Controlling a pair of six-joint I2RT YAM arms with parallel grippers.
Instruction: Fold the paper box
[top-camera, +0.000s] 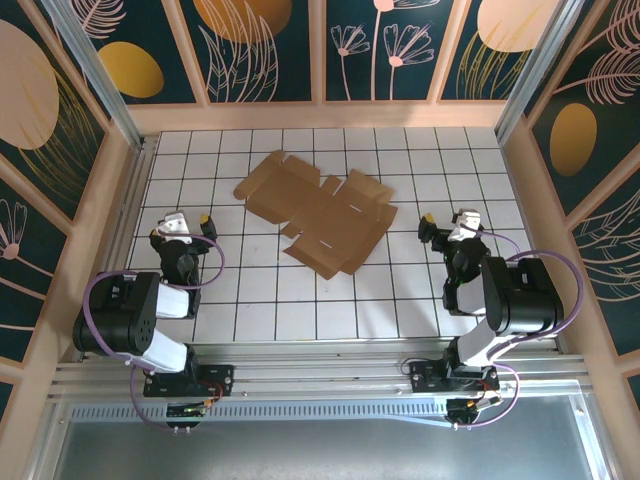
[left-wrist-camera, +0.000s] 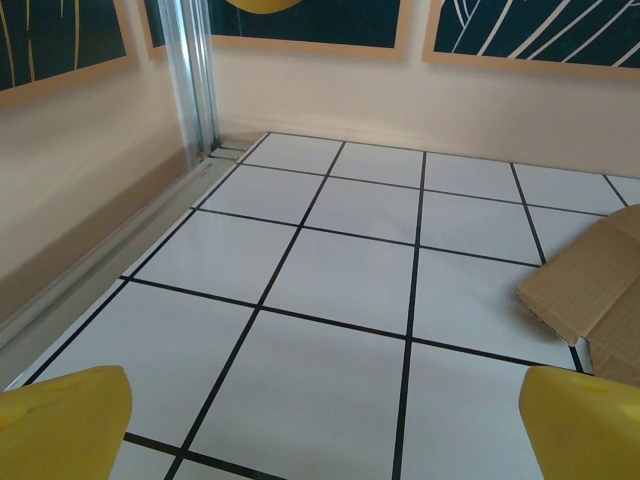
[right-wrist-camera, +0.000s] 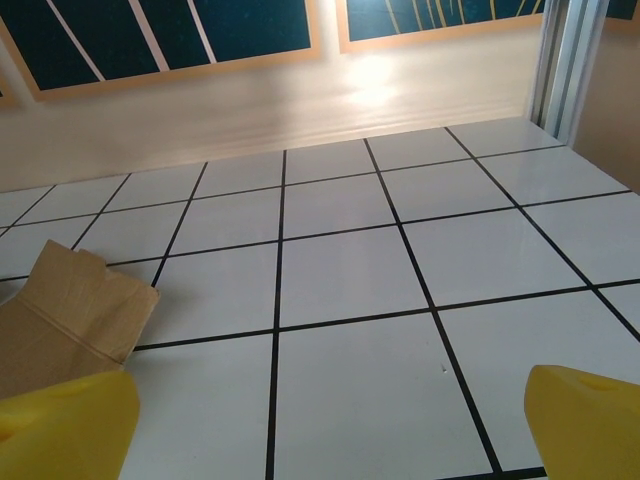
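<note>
Top view: flat paper box (top-camera: 315, 212) lies upper centre on the table (top-camera: 300, 300), bare tiles all round, walls at the edges; left fingers (top-camera: 205, 217) and right fingers (top-camera: 428, 218) flank it, well apart.
Left wrist: left fingers (left-wrist-camera: 60, 425) spread wide, holding nothing; box edge at right (left-wrist-camera: 585, 285).
Right wrist: right fingers (right-wrist-camera: 590, 420) spread wide, holding nothing; box corner lower left (right-wrist-camera: 70, 320).

Matt brown cardboard paper box (top-camera: 318, 213), glossy smooth white tiled table (top-camera: 260, 300).

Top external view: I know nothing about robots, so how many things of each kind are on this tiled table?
Paper box, a flat brown cardboard sheet: 1
Robot arms: 2 (left arm, right arm)
Total: 3
</note>
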